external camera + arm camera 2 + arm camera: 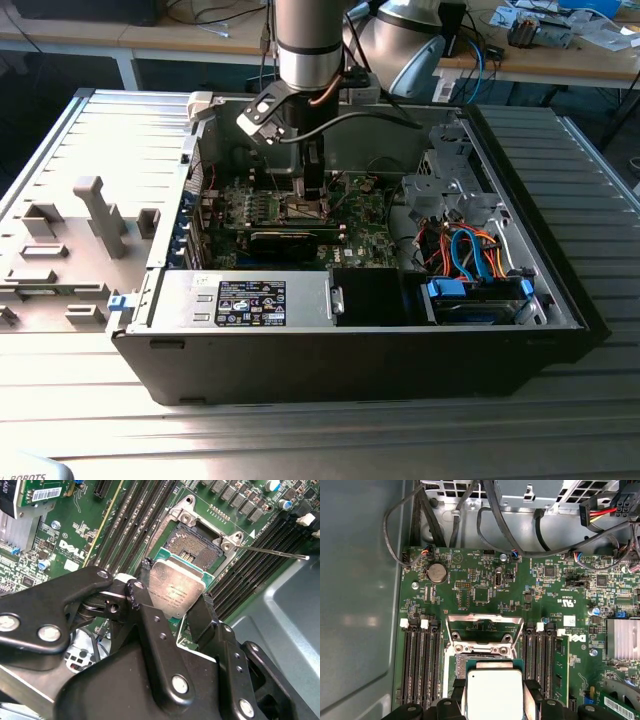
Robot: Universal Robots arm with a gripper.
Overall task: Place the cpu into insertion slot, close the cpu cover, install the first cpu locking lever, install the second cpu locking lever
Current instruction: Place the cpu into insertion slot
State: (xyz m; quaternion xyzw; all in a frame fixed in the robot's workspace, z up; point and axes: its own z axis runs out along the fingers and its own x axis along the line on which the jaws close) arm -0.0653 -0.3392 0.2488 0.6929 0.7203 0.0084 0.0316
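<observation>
Gripper point(175, 583) pinches the cpu point(177, 590) over the open insertion slot point(194, 547); in the exterior view, ten o'clock from the blue drive caddy point(447, 290).

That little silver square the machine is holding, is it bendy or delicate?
The cpu looks stiff: a flat metal plate, unbent in the tool. Probably light, being thin. Its smooth top may be slippery; the grip is on its edges.
</observation>
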